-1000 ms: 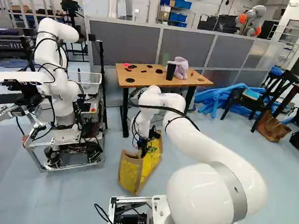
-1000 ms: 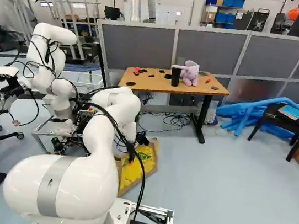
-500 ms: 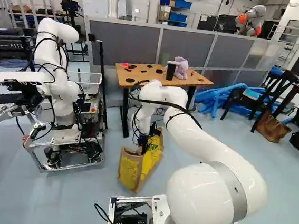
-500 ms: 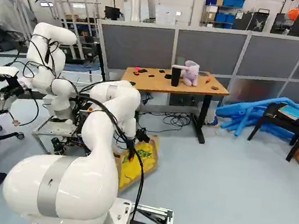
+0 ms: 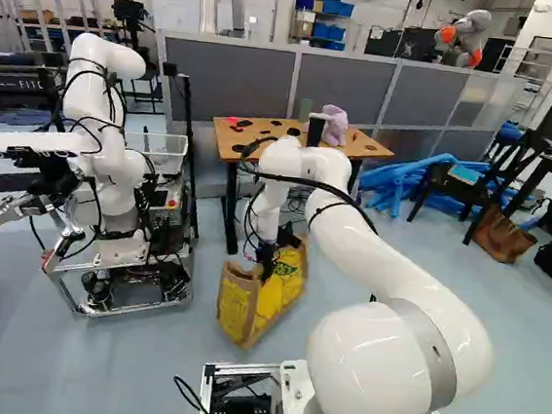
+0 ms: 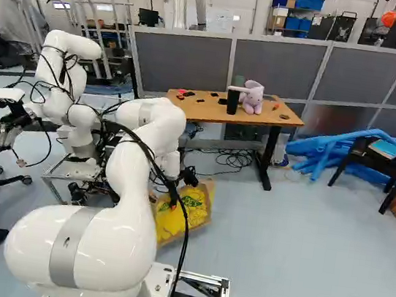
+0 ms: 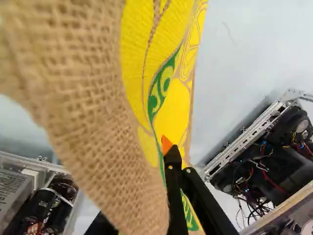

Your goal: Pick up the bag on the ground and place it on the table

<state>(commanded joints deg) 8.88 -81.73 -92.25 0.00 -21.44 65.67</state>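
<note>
Bag (image 5: 235,306), cluttered table (image 6: 204,112) beyond, another robot (image 5: 119,194) alongside

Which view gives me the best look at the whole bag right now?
The left base view: the bag shows there from rim to floor, with only part of its mouth behind the arm. In the right base view the arm covers one side of it. The wrist view shows only close-up burlap and yellow print.
</note>
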